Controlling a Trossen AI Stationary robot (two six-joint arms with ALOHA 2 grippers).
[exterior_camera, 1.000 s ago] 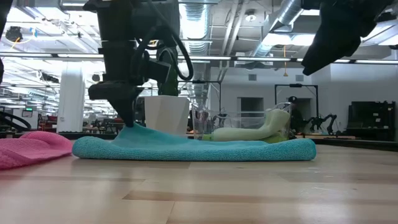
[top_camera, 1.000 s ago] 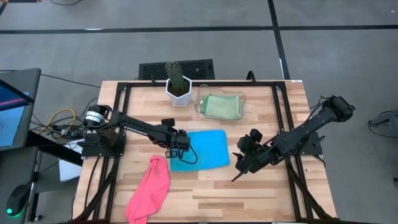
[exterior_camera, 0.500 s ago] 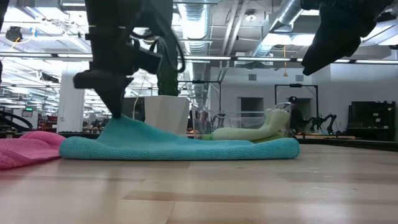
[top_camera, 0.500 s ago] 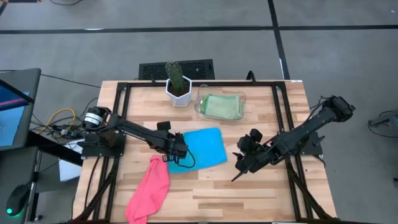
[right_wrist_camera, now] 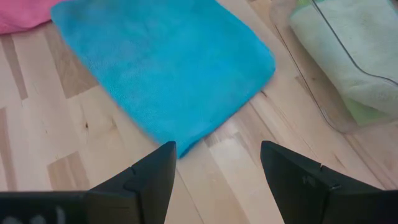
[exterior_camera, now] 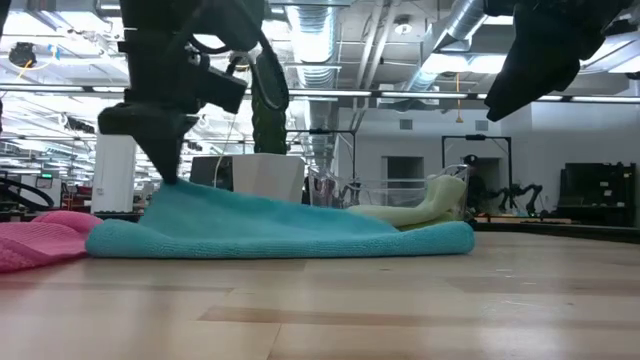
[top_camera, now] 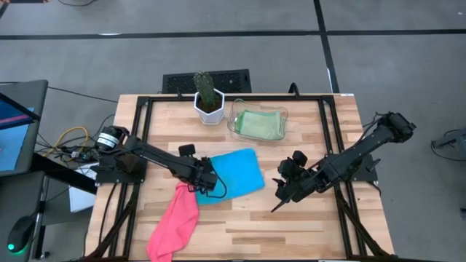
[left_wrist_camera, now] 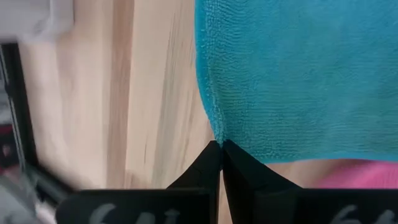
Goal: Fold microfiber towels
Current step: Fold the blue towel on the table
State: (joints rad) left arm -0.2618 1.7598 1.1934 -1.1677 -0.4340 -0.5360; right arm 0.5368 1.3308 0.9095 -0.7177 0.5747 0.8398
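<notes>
The turquoise towel [top_camera: 231, 173] lies mid-table [top_camera: 291, 225], soft, light and limp. The left gripper [top_camera: 206, 182] fingers are clenched on its corner, lifting it; corners seem the best hold. The right gripper [top_camera: 282, 195] hovers nearby, fingers spread, empty.

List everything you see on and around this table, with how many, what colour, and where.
Turquoise towel: one, blue, table centre, one corner pinched and lifted.
Pink towel: one, hot pink, crumpled at the front left.
Green towels: light green, count unclear, in the tray.
Clear plastic tray: one, back centre.
Potted cactus: one, green in a white pot, beside the tray.
Keyboard: one, black, behind the table.
Left hand: shut on the turquoise towel's corner.
Right hand: open, right of the turquoise towel, holding nothing.
</notes>
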